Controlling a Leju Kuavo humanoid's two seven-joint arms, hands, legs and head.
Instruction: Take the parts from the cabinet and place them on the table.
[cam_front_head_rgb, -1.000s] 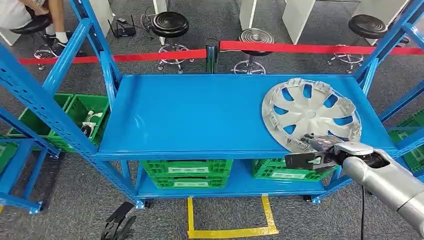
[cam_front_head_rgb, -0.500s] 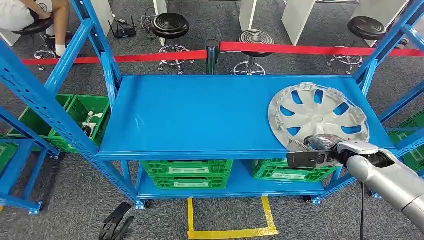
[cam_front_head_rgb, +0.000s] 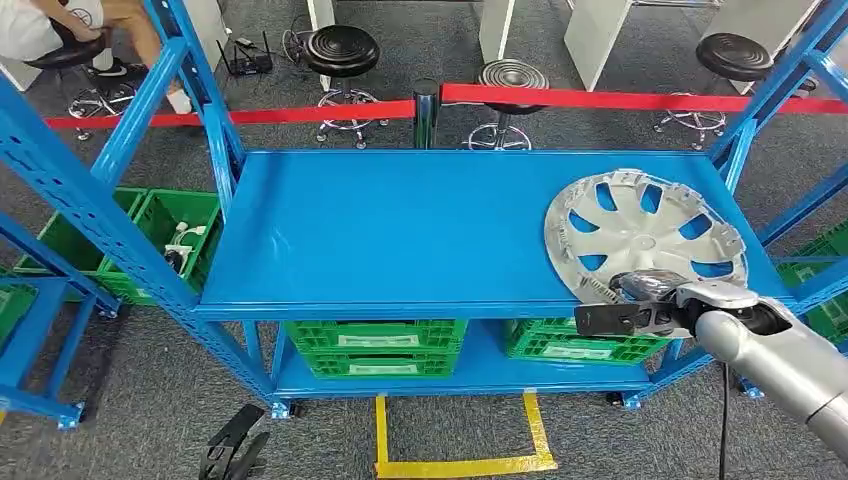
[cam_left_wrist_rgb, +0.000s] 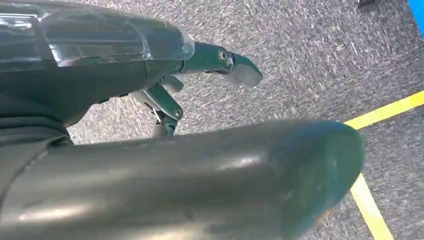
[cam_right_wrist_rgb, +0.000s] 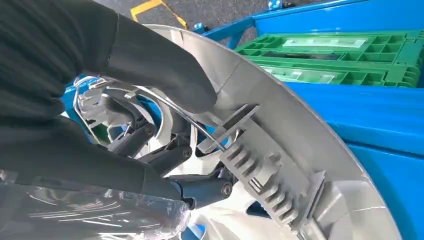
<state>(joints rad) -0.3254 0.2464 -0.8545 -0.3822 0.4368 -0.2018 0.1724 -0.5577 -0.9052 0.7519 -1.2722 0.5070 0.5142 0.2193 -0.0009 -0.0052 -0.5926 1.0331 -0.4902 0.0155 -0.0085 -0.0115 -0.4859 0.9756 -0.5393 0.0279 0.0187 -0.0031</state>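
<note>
Gripping near rim of hubcap (cam_front_head_rgb: 645, 232) with right hand (cam_front_head_rgb: 645, 298), apparently thumb over, fingers through spokes; cap lying flat beyond hand on shelf (cam_front_head_rgb: 400, 230).

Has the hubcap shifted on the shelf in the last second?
Yes. The hubcap, gripped at its rim by the right hand, has slid rightward along the blue shelf, toward the right-hand upright.

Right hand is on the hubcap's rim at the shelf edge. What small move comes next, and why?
Probably lift the hubcap slightly off the blue shelf and draw it back. The right hand grips its near rim, fingers through an opening, while the cap lies on the shelf.
</note>
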